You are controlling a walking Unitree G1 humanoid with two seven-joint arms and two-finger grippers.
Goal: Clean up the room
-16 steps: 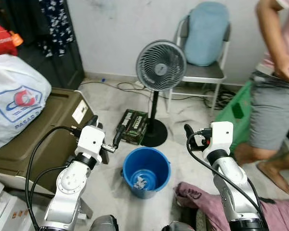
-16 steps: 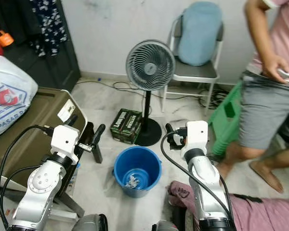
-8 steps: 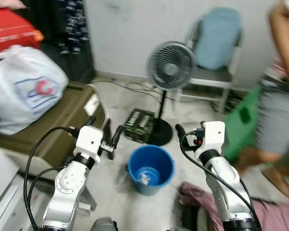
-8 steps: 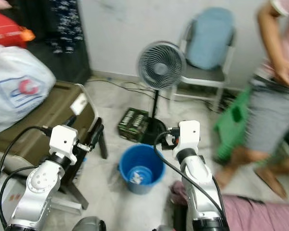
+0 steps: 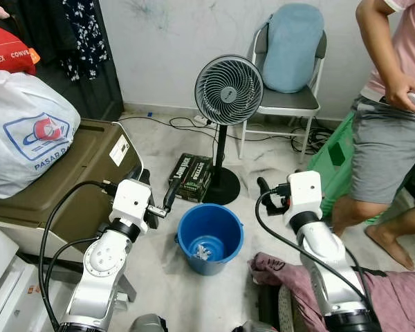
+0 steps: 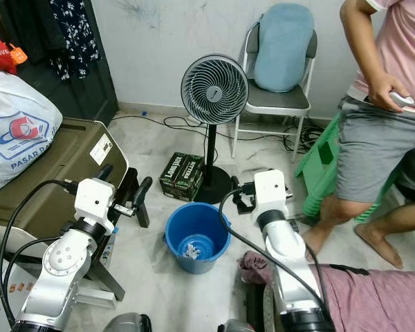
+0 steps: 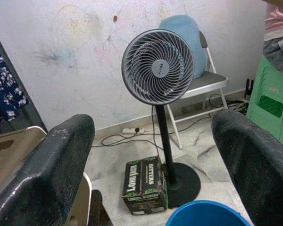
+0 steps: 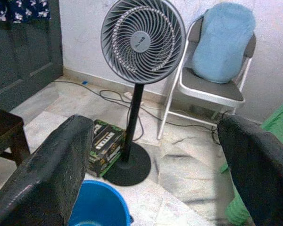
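Both end effectors, left and right, hung open and empty above the floor, either side of a blue bucket. A pink cloth lay beside it, near the right arm.

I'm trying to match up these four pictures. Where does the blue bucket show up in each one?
Left eye view: the blue bucket stands on the floor between the two arms, low in the middle.
Right eye view: same spot, a little left of middle.
Left wrist view: just its rim, at the bottom edge.
Right wrist view: part of it, at the bottom edge.
Shared landmark: the standing fan behind the bucket.
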